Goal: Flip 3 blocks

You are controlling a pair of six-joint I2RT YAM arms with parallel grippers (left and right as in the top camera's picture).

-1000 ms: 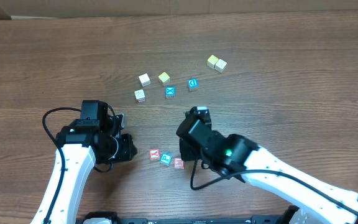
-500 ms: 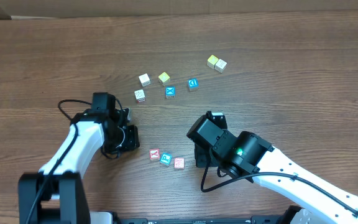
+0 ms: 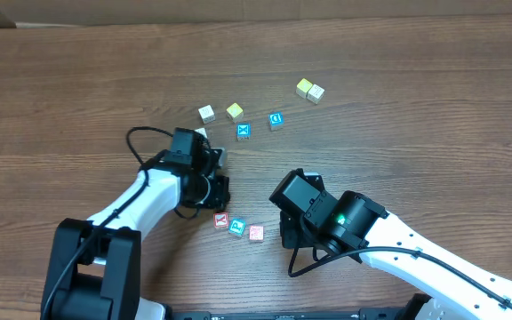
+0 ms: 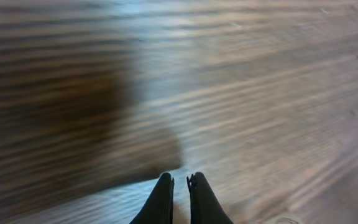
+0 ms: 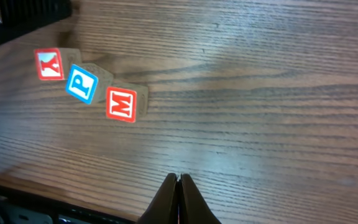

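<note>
My left gripper (image 4: pixel 180 180) is pinched tight shut and holds nothing. It hangs over the brown wooden table (image 3: pixel 78 80). My right gripper (image 5: pixel 178 177) is pinched shut too, and it is empty. The three little wooden letter blocks sit close together in a slanting row between my arms. The red Y block (image 5: pixel 49 64) is on the left, the blue P block (image 5: pixel 81 83) is in the middle, and the red M block (image 5: pixel 122 104) is on the right. My right gripper is near the M block but not touching it.
</note>
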